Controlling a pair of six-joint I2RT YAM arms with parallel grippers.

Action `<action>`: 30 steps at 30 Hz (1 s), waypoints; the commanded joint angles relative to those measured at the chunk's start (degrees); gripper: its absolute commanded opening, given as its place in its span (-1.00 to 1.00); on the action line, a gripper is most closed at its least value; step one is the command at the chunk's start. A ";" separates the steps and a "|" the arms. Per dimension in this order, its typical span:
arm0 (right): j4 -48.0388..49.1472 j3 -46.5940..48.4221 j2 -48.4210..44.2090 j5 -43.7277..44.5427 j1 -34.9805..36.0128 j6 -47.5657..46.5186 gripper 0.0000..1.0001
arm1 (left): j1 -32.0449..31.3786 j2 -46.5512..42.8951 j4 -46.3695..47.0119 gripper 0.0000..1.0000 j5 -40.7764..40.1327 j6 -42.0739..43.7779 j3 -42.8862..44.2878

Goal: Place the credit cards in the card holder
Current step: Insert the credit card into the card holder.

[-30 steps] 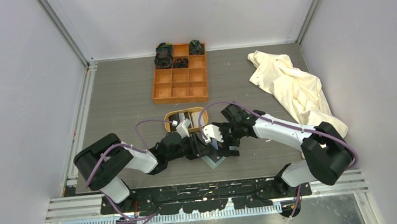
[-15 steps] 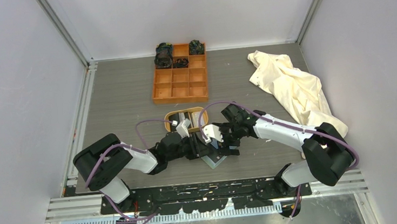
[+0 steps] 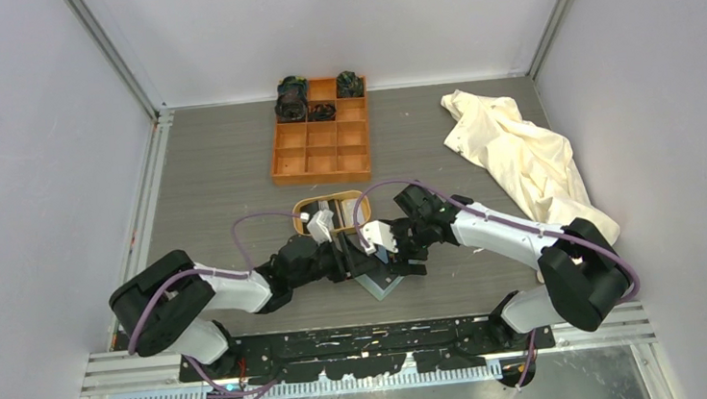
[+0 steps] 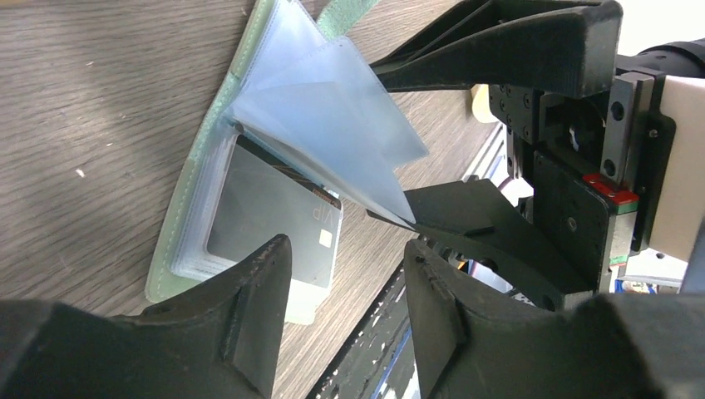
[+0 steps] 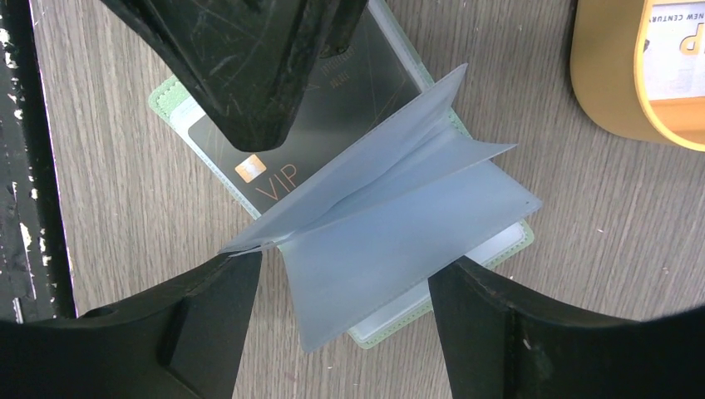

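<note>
Now the left gripper (image 4: 347,249) hangs partly open, right over the dark card (image 4: 266,224), and holds nothing. That card lies just under its tips, on the open green card holder (image 5: 378,337). I think this card is being tucked in. The right gripper (image 5: 345,270) is partly shut, with the clear pockets (image 5: 391,216) standing between its fingers. Next, the card probably needs a gentle push deeper.
</note>
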 commanded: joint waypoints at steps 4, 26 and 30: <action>0.14 2.58 -0.31 -0.89 -0.20 0.45 0.54 | 0.28 -5.53 -8.54 0.12 -4.11 1.94 3.08; -0.43 2.79 0.04 -1.47 -0.14 0.45 0.54 | 0.35 -1.96 -19.75 0.18 -6.78 2.41 11.41; -0.53 2.80 0.08 -1.60 -0.21 0.46 0.54 | 0.41 -0.84 -19.55 0.18 -6.94 2.16 12.18</action>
